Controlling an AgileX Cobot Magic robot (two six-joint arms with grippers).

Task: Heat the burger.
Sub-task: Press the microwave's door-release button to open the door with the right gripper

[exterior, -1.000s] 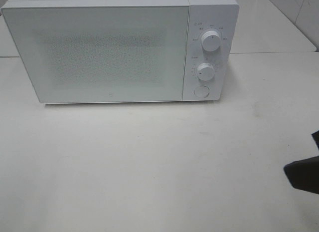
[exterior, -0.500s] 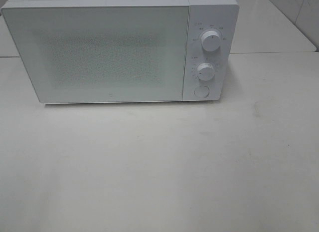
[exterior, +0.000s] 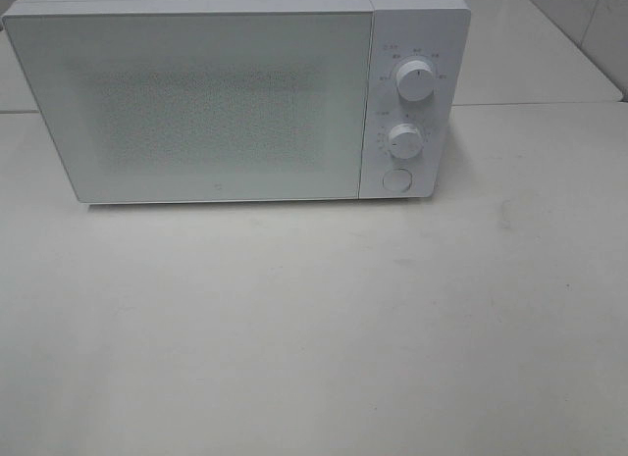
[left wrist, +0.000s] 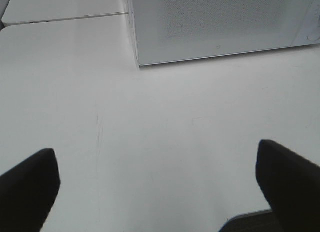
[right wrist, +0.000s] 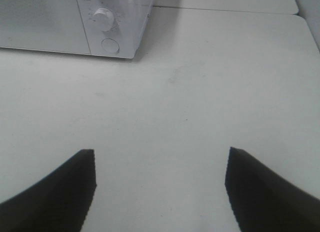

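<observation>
burger is seen in none of the views; whether it lies inside the closed white box-shaped microwave oven [exterior: 235, 93] standing on the pale tabletop [exterior: 314, 329] cannot be told. the left gripper [left wrist: 159, 184] and the right gripper [right wrist: 162, 192] are held over the tabletop with black jaws apart and nothing between them. a burger is judged light, soft and loosely stacked, so it is best taken gently, low across its sides.

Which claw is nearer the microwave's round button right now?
Right. The right claw, open, sits back from the microwave in front of its control side, the button ahead. The left claw, open, is out by the door's opposite corner.
</observation>
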